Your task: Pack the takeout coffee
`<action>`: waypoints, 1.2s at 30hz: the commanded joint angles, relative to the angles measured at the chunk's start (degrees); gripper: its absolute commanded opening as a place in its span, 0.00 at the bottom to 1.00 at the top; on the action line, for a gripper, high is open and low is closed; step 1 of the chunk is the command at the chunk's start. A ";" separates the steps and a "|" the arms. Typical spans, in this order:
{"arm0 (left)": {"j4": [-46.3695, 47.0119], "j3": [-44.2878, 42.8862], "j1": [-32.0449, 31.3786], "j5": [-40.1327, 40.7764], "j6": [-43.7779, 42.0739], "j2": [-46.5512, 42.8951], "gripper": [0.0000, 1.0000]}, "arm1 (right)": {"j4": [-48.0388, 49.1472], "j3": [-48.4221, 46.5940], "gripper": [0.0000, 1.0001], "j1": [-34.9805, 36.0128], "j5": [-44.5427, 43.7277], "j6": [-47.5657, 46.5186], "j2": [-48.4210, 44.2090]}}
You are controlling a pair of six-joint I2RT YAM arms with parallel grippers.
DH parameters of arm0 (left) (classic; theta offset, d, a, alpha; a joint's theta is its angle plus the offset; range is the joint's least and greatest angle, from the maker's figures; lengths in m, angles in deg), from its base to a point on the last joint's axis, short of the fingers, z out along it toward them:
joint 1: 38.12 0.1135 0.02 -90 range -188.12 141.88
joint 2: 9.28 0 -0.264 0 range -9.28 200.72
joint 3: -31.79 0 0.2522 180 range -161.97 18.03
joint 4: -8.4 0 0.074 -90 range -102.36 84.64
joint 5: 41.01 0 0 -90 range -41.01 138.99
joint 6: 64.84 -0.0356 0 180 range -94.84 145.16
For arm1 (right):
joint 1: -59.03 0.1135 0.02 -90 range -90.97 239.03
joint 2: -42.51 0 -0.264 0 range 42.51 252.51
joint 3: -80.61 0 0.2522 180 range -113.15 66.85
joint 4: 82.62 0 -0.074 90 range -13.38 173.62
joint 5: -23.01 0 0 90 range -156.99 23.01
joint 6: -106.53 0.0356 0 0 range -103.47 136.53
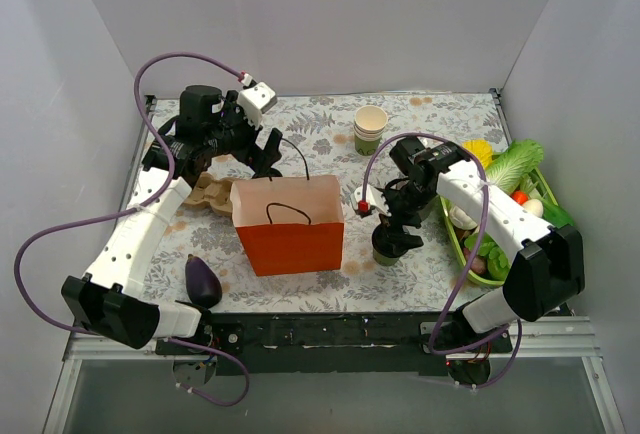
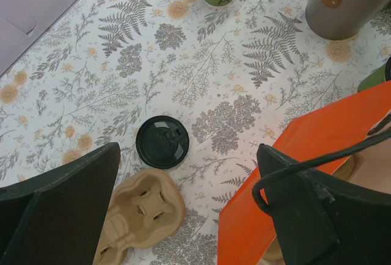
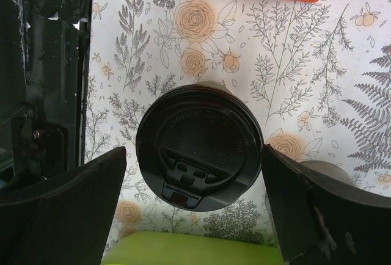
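Takeout coffee: upright on the counter, right of centre in the top view, just right of the orange bag, black lid on.
Right claw: spread, one finger either side of the coffee's lid; contact cannot be told.
Left claw: spread, over the bag's upper left corner; the bag's black handle crosses the finger at the wrist view's right.
Loose lid: flat on the counter, just above the cardboard carrier.

One orange bag, one lidded coffee cup and one loose black lid are visible. There is also one cardboard carrier, one stack of lidless cups and one eggplant.
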 commanded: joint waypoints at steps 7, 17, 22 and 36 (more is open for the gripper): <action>1.02 0.60 -0.05 -0.74 0.13 -1.63 0.96 | -2.62 -0.66 0.98 0.24 -1.09 -2.38 0.90; 1.20 0.51 0.04 -0.74 0.21 -1.28 0.97 | 0.45 1.80 0.95 0.94 -2.76 -2.91 -0.60; 1.11 0.51 0.04 -0.82 0.39 -1.28 0.97 | 2.48 2.86 0.91 1.64 -3.72 -2.03 -1.04; -1.52 -14.82 -0.05 -4.77 4.52 1.96 0.97 | 2.22 1.28 0.60 2.70 -6.36 -0.89 -2.97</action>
